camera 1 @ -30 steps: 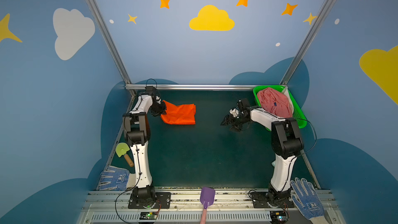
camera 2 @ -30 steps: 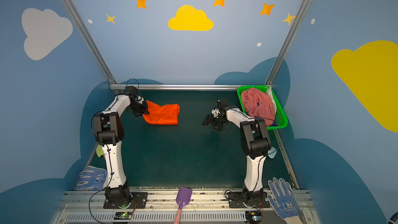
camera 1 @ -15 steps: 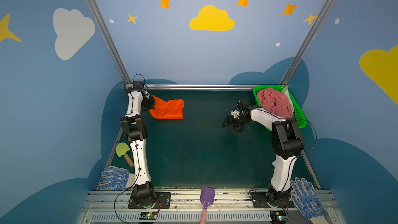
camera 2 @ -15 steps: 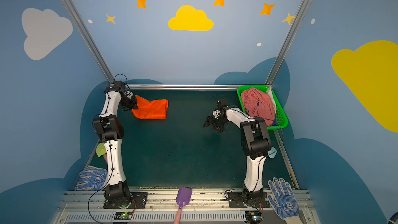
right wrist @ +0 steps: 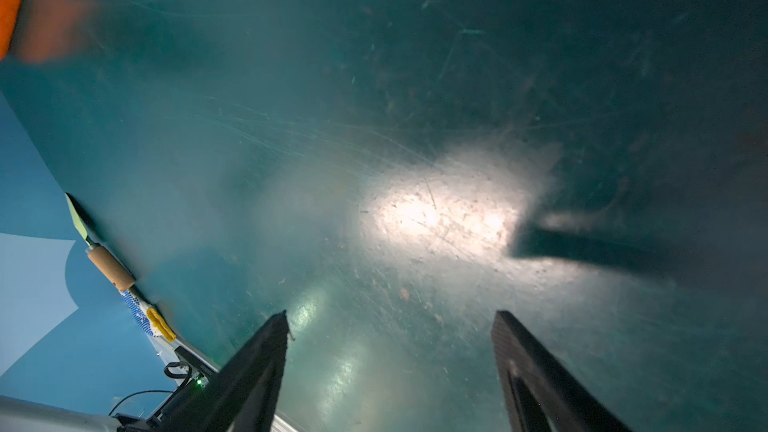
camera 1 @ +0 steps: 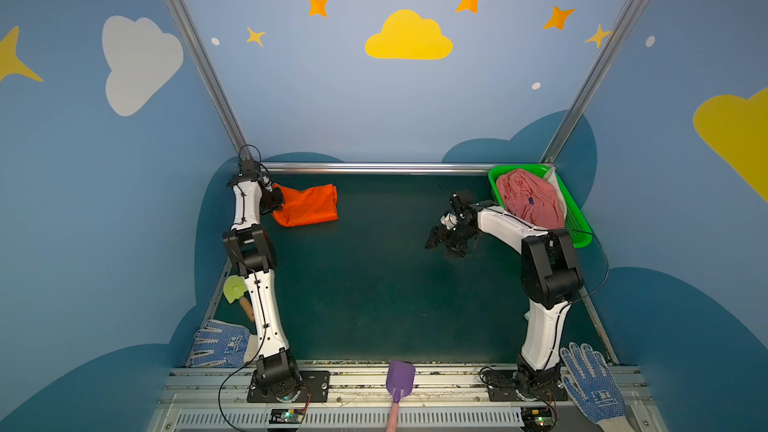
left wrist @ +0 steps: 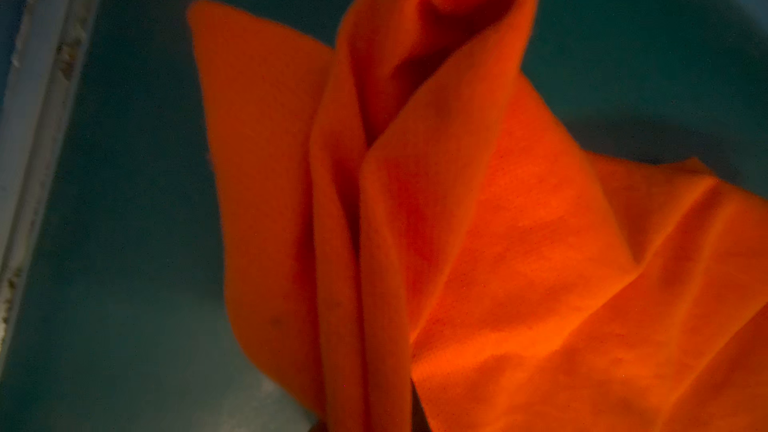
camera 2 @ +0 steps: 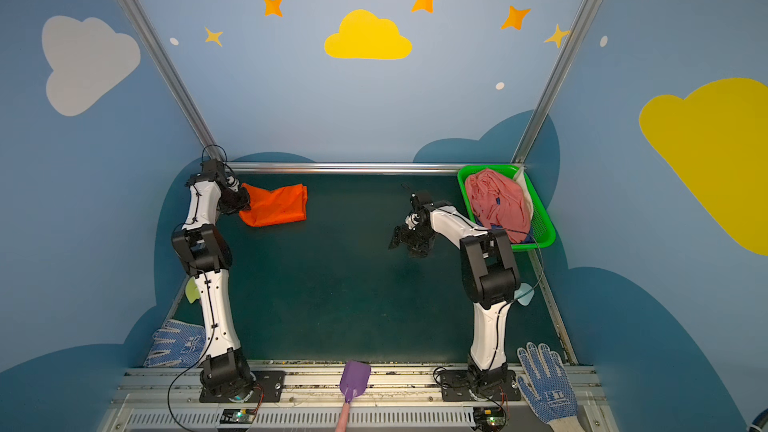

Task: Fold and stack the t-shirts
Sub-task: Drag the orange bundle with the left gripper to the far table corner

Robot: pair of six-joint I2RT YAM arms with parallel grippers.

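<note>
Top views both show, nearest the camera, a purple plastic scoop (camera 1: 400,376) lying across the metal front rail between the two arm bases. A blue-dotted white work glove (camera 1: 220,344) lies beside the left arm's base and a second dotted glove (camera 1: 592,384) beside the right arm's base. A little farther back, a small yellow-green spade with a cork handle (camera 1: 236,290) rests at the left edge of the dark green tabletop (camera 1: 374,284).

Around mid-table the right gripper (right wrist: 390,314) hangs over bare tabletop. In the right wrist view its two black fingers (right wrist: 257,367) stand wide apart with nothing between them.

Farther back, the left gripper (camera 1: 278,203) sits in the far left corner, touching the left edge of the large bright orange t-shirt (camera 1: 309,205). The shirt lies as a folded, roughly rectangular bundle near the back rail. In the left wrist view its cloth rises in steep folds that gather toward the camera. The fingers clamp the cloth.

In the far right corner stands a green plastic mesh basket (camera 1: 579,226), with a crumpled dusty pink t-shirt (camera 1: 530,201) heaped inside it.
</note>
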